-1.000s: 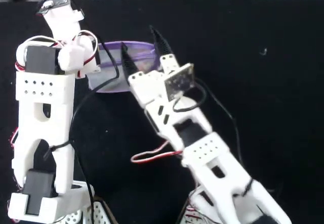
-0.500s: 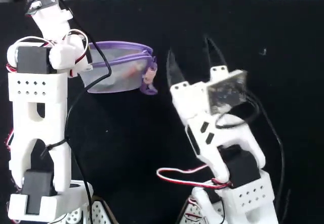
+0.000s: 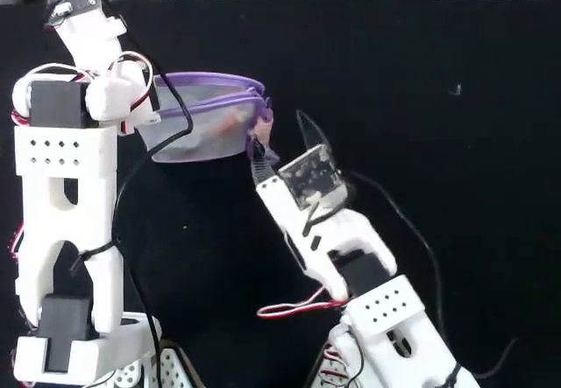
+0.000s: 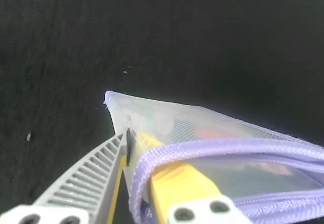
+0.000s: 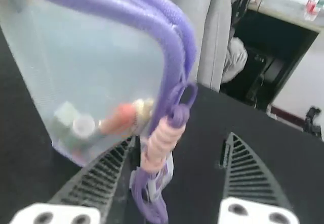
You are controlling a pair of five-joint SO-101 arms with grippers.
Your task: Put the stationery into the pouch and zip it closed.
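Since the stationery (image 5: pixel 101 123) sits inside the pouch (image 3: pixel 206 130) my left gripper (image 4: pixel 132 142) is pinching, I'm on zipping. The right gripper (image 5: pixel 182 138) is spread around the zipper pull (image 5: pixel 161 142), so I reckon clamp and drag next.

Seen from above, the pouch (image 3: pixel 206 130) is at 10 o'clock on the table (image 3: pixel 438 143). The left gripper (image 4: pixel 130 139) is at the pouch's 9 o'clock end, with that end's edge between its fingers. The stationery (image 3: pixel 223 125) lies inside the pouch, toward its 3 o'clock end. The zip pull (image 3: pixel 261 130) hangs at that same end. The right gripper (image 3: pixel 282 147) is at the pouch's 4 o'clock, one finger just beside the pull and the other apart at 2 o'clock.
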